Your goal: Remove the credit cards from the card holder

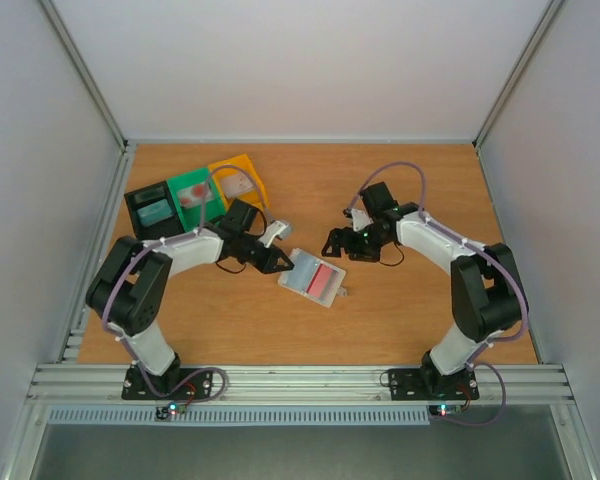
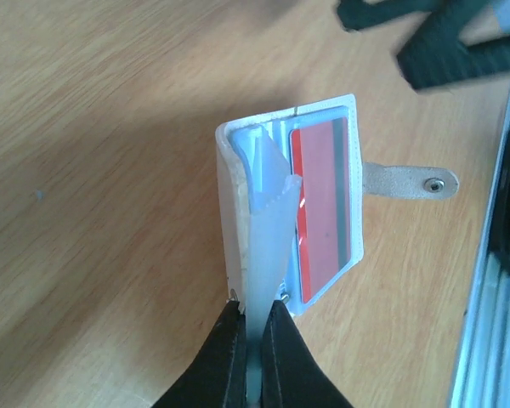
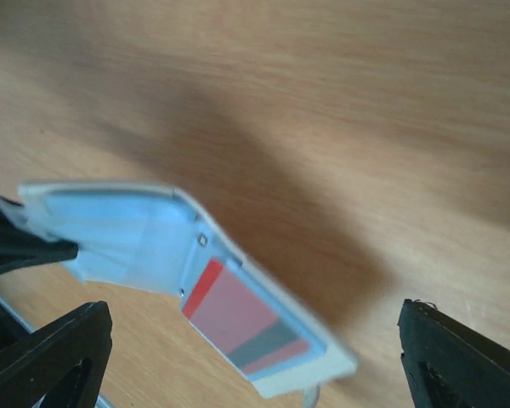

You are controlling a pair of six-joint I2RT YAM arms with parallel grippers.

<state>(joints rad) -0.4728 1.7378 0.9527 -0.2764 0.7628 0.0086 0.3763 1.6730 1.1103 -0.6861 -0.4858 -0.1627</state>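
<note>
Left gripper (image 2: 253, 319) clenched on the card holder's (image 2: 230, 229) translucent pocket flap, flap peeled up, likely to steady the sleeve and bare the pocket. Holder lies mid-table (image 1: 400, 320), reddish card (image 2: 323, 204) inside. Right gripper (image 1: 338, 244) spread wide just beside, grasping nothing.

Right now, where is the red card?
Top view, centre: the red card sits inside the card holder, in its right half, right of the left gripper.
</note>
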